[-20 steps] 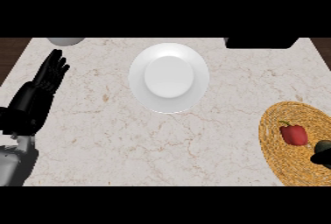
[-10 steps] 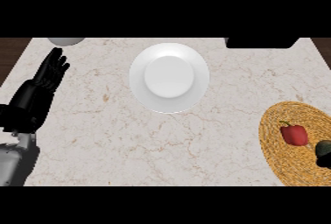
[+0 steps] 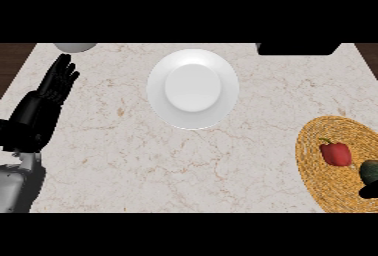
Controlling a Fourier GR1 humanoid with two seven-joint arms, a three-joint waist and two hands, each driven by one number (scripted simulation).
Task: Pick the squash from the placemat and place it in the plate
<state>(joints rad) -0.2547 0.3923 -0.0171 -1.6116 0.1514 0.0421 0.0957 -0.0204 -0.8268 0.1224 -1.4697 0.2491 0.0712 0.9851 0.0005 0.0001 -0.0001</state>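
Pale marble counter (image 3: 148,160) fills the view, with dark wood floor (image 3: 15,55) showing past its far corners. Counted: one white plate (image 3: 193,89), bare, at the far middle; one woven placemat (image 3: 325,190) at the right edge; one red pepper (image 3: 337,154) and one dark green squash (image 3: 369,170) on that mat, near each other, the squash cut by the view's edge. One grey bowl (image 3: 74,46) and one black box (image 3: 297,48) sit at the far rim. Left hand (image 3: 52,87) rests at the left edge, fingers straight and open, holding nothing. Right hand (image 3: 369,191) shows only as a black sliver just beside the squash – its state cannot be told – well apart from the plate
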